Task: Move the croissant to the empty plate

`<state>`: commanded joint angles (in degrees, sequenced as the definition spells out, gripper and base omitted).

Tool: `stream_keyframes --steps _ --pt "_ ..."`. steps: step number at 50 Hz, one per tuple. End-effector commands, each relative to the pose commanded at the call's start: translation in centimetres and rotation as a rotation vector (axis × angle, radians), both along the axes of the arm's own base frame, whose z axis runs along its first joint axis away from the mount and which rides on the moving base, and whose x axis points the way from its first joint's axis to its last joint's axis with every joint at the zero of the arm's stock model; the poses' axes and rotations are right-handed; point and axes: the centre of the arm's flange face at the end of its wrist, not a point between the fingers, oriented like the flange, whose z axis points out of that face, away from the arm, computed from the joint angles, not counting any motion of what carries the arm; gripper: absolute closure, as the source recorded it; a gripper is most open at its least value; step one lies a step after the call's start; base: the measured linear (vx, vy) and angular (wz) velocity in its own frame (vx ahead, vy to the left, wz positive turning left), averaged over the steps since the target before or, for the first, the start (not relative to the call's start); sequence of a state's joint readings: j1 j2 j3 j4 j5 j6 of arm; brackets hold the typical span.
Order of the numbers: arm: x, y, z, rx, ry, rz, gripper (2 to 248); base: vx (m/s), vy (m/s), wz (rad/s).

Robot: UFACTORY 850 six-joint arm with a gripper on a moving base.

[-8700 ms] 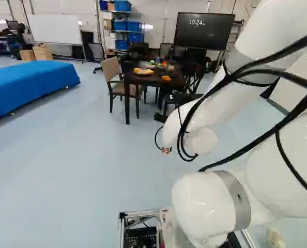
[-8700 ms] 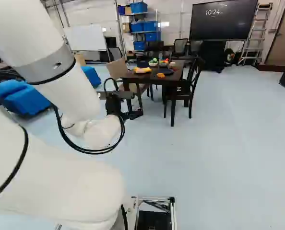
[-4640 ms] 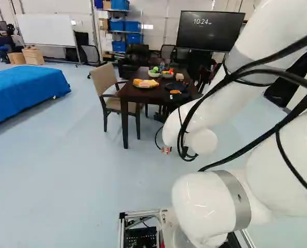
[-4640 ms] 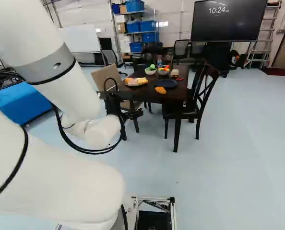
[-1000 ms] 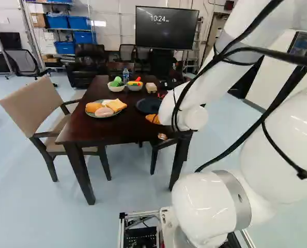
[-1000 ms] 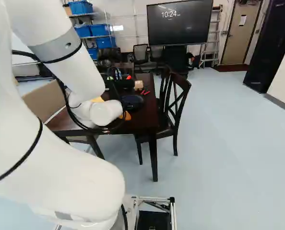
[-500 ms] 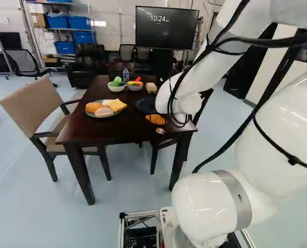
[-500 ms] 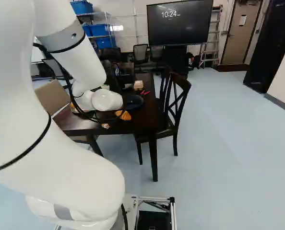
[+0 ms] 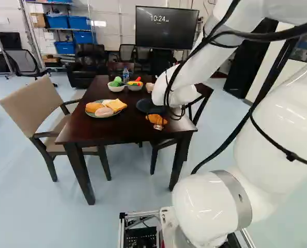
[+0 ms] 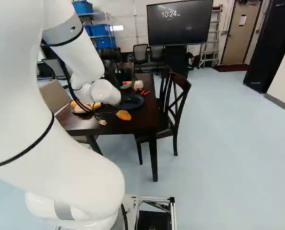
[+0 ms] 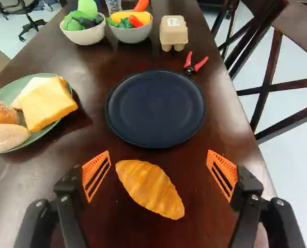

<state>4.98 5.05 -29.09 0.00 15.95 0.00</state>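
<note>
Hovering with jaws wide above the croissant, skewed on the table just short of the plate, so might spin it if closing at that angle, tbh.

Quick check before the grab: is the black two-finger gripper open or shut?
Black two-finger gripper: open, holding nothing, its orange pads wide apart.

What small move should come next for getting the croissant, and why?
Probably ease the open gripper straight down over the croissant: the wrist view shows its fingers wide apart, holding nothing, and the croissant lying on the table between them, while the dark blue plate just ahead is empty.
</note>
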Motion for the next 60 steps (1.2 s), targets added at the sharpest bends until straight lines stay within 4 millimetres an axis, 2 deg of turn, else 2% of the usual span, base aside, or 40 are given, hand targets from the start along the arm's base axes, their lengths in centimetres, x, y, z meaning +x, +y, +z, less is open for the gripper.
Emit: stream_keyframes --steps 28,51,60 --pt "0.6 0.4 1.8 -0.014 0.152 0.008 3 0.0 0.0 0.0" --pt "2.1 0.3 3.5 -0.027 0.294 0.003 3 0.0 0.0 0.0" --pt "2.5 0.2 4.2 -0.075 0.355 0.052 3 0.0 0.0 0.0"
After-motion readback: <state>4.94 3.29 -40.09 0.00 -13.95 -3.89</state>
